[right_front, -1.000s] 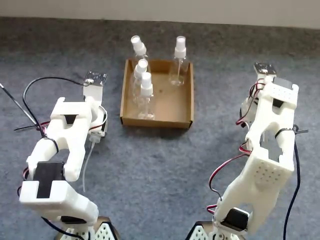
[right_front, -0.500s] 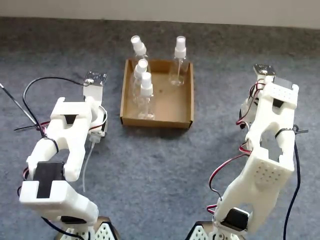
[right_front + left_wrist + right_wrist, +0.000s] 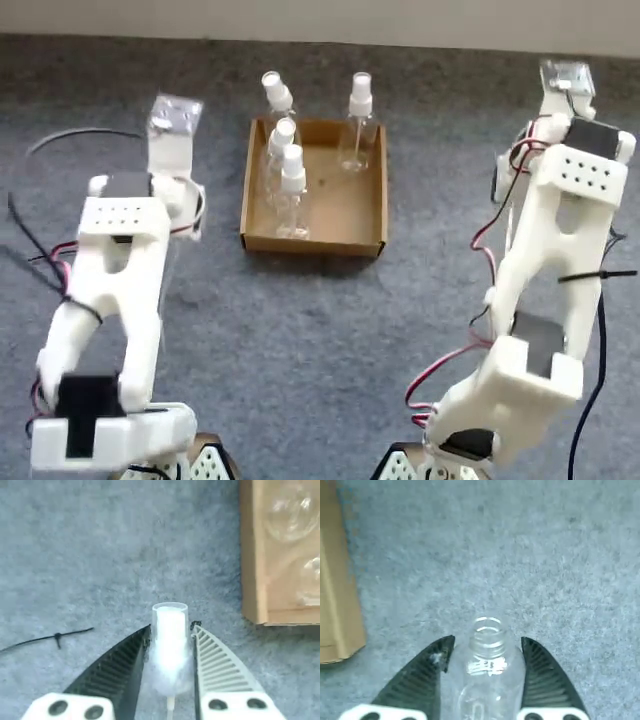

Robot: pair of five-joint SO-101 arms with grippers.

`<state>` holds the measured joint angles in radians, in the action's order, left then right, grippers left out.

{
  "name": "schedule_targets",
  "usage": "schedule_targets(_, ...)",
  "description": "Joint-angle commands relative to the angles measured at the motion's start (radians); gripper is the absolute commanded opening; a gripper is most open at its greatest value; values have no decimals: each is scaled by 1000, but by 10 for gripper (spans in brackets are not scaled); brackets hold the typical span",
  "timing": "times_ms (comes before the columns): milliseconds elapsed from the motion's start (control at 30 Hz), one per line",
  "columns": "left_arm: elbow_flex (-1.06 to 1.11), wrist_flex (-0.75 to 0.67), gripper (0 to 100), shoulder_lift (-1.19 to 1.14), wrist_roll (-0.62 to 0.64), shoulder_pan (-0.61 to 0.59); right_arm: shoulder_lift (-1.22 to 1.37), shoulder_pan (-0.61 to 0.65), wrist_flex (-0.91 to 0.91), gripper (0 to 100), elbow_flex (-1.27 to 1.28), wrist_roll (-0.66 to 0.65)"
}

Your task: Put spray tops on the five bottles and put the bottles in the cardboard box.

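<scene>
The table is covered in grey carpet-like cloth, with a pale wall strip along its far edge. Both arms are based at the near edge.

Left arm (image 3: 115, 260): the left gripper (image 3: 170, 627) is closed onto a white spray top (image 3: 170, 640). The top's capped end points out past the fingertips and its thin dip tube trails back toward the wrist. A black cable tie (image 3: 55, 638) lies loose on the cloth beside it.

Right arm (image 3: 560, 260): the right gripper (image 3: 487, 642) clasps the one uncapped bottle (image 3: 487, 665). Its open neck sits just past the fingertips and its long axis runs along the fingers. Whether it hangs truly upright cannot be told.

Governing relation: top and bottle are well apart, on opposite sides of the table, with the cardboard box (image 3: 315, 243) between them toward the far edge. As judged, the tube end must be turned to face the open neck before mating. At present both pieces point away from their wrists.

The box holds capped bottles (image 3: 292, 190), two along its left wall and one at its far right. A fourth shows at its far-left corner. As judged, the arms should meet on the near side of the box to avoid toppling them.
</scene>
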<state>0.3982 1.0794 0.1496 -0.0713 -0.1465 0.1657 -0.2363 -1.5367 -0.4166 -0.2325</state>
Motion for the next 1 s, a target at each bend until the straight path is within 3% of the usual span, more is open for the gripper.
schedule_targets(0, -252, 176, 70, 251, 3, -2, -232, 101, -18, 84, -1, 52)
schedule_targets(233, -700, 376, 67, 406, 6, 67, -670, 415, 44, 84, 283, 152)
schedule_targets(433, -924, 390, 66, 409, 8, 249, -1026, 653, 377, 84, 745, 173)
schedule_targets(600, -975, 344, 66, 412, 8, 410, -1271, 717, 657, 84, 1152, 167)
schedule_targets(667, -975, 298, 66, 415, 8, 460, -1356, 717, 679, 84, 1253, 161)
schedule_targets(900, -972, 180, 70, 409, 3, 667, -1560, 797, 679, 84, 1374, -77)
schedule_targets(967, -964, 163, 70, 406, 3, 736, -1607, 820, 700, 83, 1429, -80)
